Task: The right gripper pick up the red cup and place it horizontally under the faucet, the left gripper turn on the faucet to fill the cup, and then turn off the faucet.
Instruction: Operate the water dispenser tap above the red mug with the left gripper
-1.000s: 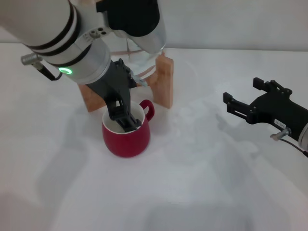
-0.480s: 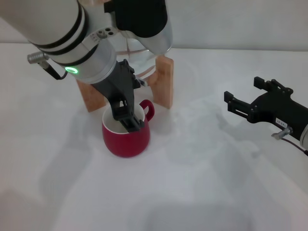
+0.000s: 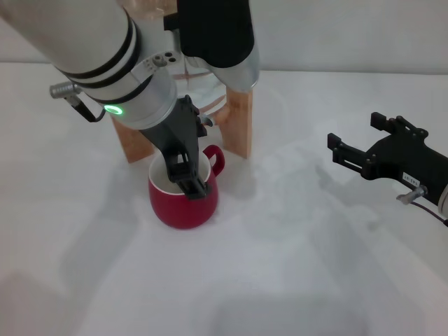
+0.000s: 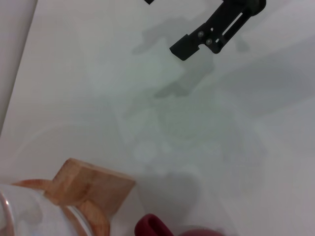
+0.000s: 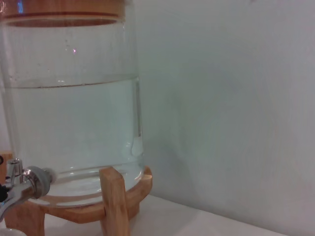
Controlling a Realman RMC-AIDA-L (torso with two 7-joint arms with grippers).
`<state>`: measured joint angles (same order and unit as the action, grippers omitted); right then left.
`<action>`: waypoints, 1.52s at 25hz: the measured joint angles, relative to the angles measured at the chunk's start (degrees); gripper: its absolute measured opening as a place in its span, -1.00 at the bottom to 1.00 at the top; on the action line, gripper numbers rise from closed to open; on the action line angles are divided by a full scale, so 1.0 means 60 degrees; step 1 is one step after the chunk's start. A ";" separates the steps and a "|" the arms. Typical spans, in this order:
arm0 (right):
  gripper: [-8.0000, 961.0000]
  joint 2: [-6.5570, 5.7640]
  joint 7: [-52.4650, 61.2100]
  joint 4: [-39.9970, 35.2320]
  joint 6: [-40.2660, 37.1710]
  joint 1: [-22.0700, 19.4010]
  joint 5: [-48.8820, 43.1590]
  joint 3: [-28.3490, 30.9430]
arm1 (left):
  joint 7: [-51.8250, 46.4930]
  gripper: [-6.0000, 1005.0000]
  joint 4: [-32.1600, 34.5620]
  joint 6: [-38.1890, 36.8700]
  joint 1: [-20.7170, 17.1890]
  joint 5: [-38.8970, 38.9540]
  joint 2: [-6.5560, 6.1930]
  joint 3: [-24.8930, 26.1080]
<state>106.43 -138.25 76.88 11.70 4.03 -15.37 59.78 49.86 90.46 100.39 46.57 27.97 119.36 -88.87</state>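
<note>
Standing upright on the white table (image 3: 294, 280), the red cup (image 3: 183, 199) sits at about seven o'clock from the wooden stand (image 3: 238, 119) of the clear water jar (image 5: 74, 123). The left gripper (image 3: 189, 183) reaches down over the cup's mouth, covering the faucet (image 5: 22, 184); its fingers stand wide open. The right gripper (image 3: 357, 143) hovers well apart at three o'clock, fingers spread wide and holding nothing.

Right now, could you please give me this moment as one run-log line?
red cup: upright below faucet | left pincer: over cup mouth | right pincer: apart, open
</note>
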 joint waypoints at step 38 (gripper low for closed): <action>0.81 0.0001 -0.0001 -0.0122 0.0171 -0.0028 0.0033 0.0110 | -0.0056 0.77 -0.0143 -0.0412 0.0214 -0.0361 -0.0001 -0.0048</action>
<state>106.44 -138.25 76.14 12.72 3.87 -15.17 60.44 49.52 89.61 97.92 47.85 25.80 119.35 -89.16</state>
